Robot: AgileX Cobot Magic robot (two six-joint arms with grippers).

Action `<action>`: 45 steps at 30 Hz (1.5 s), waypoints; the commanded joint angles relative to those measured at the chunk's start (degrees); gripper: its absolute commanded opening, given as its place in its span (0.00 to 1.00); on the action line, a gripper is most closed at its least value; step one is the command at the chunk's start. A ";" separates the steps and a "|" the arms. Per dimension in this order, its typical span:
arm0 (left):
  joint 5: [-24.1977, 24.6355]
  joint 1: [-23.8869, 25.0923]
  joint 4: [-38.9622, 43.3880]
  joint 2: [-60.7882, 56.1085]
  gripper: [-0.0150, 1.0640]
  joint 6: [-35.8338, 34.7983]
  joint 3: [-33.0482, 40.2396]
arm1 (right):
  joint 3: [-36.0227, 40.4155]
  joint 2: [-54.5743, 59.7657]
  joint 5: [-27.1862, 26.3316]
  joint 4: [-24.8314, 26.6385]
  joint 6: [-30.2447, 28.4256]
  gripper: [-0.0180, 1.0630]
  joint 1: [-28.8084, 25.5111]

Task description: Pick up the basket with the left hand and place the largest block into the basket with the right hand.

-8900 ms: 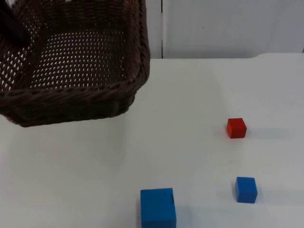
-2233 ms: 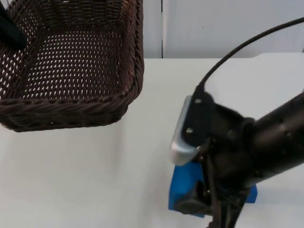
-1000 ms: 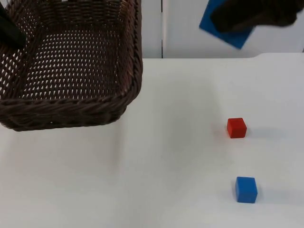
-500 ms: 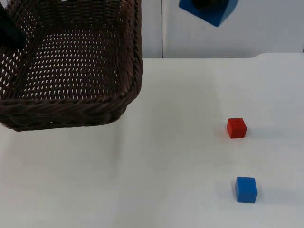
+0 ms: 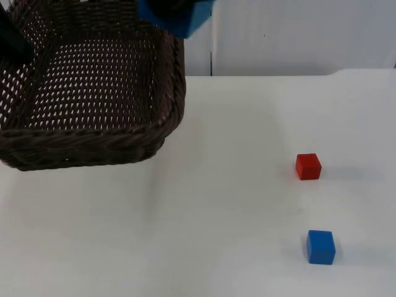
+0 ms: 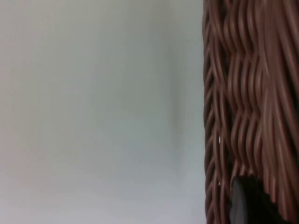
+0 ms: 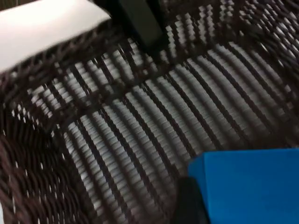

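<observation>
The brown wicker basket point(image 5: 93, 93) hangs above the table at the far left, and my left gripper point(image 5: 11, 38) is shut on its left rim. In the left wrist view the woven wall point(image 6: 243, 93) runs beside a black fingertip point(image 6: 247, 200). The large blue block point(image 5: 178, 17) is in the air over the basket's far right corner, with my right gripper point(image 5: 168, 5) shut on it. In the right wrist view the block point(image 7: 247, 186) hangs above the basket's woven floor point(image 7: 140, 116).
A small red block point(image 5: 308, 166) and a small blue block point(image 5: 320, 247) lie on the white table point(image 5: 216, 204) at the right. The grey partition wall point(image 5: 297, 37) closes the far side.
My right gripper has carried the large blue block leftwards along the far edge, from in front of the wall to above the basket. The basket and both small blocks have stayed put.
</observation>
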 commanded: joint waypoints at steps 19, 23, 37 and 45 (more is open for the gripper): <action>-0.15 0.13 -0.91 -0.30 0.01 -0.11 -0.03 | -19.69 17.55 -7.03 0.16 2.78 0.02 1.36; -0.15 0.13 -0.66 -0.30 0.01 -0.11 -0.03 | -20.63 19.85 -8.16 0.16 2.78 0.02 1.00; -0.71 0.13 -0.56 -0.30 0.01 -0.11 -0.03 | -20.73 22.35 -8.56 0.26 2.78 0.12 1.00; -0.95 0.13 -0.56 -0.30 0.01 -0.11 -0.03 | -20.73 23.02 -8.44 0.29 2.92 0.45 1.00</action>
